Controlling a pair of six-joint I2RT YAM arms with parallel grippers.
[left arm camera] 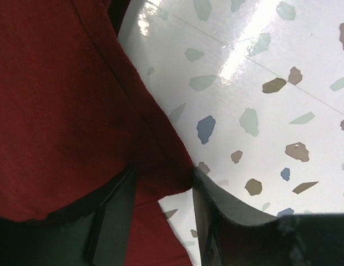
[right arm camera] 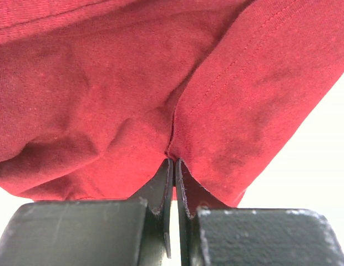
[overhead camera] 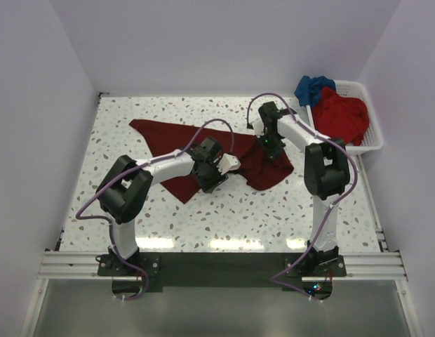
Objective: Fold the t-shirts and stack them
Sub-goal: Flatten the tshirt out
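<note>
Right wrist view shows the right gripper [right arm camera: 173, 163] clenched on a fold of the maroon shirt [right arm camera: 105, 100], which lies central and reaches toward 10 o'clock, while the left gripper [left arm camera: 163, 176] merely straddles its hem unclosed, so lifting now could drag and bunch one side.

Right wrist view. The right gripper [right arm camera: 172, 166] has its jaws closed together, only a thin slit showing between the two dark fingers [right arm camera: 155, 191]. The tips pinch a fold of the dark red t-shirt [right arm camera: 100, 100]. A sharp crease rises straight up from the pinch. Cloth bulges in soft wrinkles up and left of the gripper. Up and right of it lies a flatter panel with a stitched seam line [right arm camera: 233, 66] running diagonally down toward the tips. Bright white background [right arm camera: 310, 166] shows right of the gripper, with a smaller patch low on its left.
</note>
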